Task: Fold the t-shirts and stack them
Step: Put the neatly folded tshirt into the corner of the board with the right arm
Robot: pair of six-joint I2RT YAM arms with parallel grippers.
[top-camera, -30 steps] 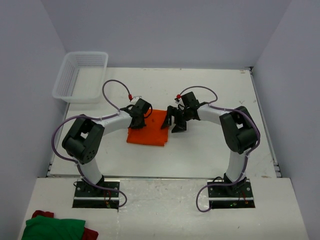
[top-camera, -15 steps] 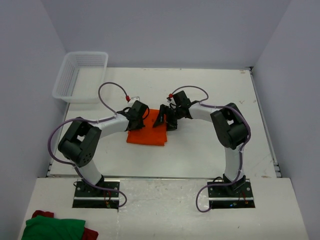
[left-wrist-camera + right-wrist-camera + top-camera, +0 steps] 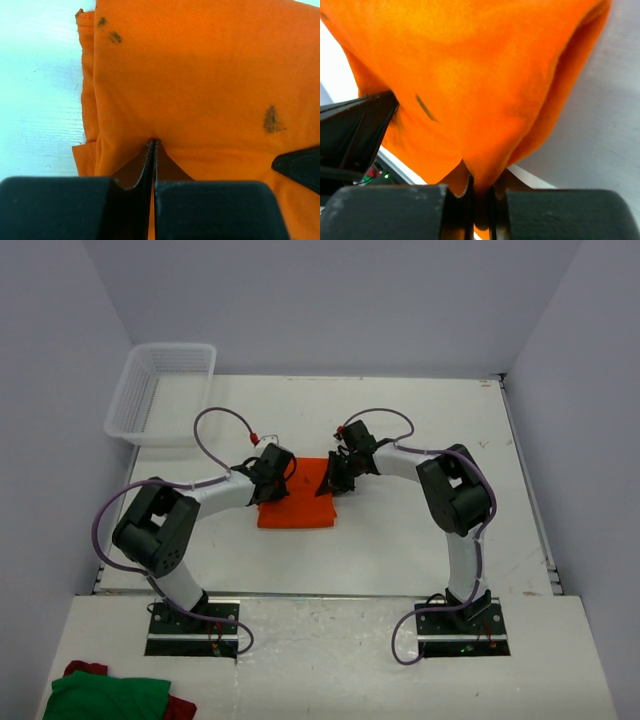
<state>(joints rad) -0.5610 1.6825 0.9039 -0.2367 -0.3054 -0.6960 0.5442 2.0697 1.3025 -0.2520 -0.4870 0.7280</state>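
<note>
Top external view: the orange t-shirt (image 3: 297,508) is lying as a folded rectangle on the white table (image 3: 420,410), out in front of both arms and between them.
Left gripper from above: the left gripper (image 3: 272,480) is sitting down on the shirt's left edge, touching the cloth.
Right gripper from above: the right gripper (image 3: 335,478) is pressing in at the middle of the shirt's right edge.
Basket: a clear plastic basket (image 3: 128,390) is sitting in the far left corner, well apart from the shirt.
Near edge: a green cloth (image 3: 105,695) is lying bunched beside the left arm's base, with a bit of red showing under it.

Left wrist view: the fingers (image 3: 75,205) are squeezing together with no gap, nipping a ridge of orange cloth between them.
Cloth here: it is spreading flat away from the grip and carrying a few dark smudges, with bare table showing along the left.

Right wrist view: the fingers (image 3: 395,210) are clamping on a bunch of orange fabric, with only the cloth between them.
Cloth here: it is bulging in a loose fold ahead of the grip, with pale table showing past its right side.
</note>
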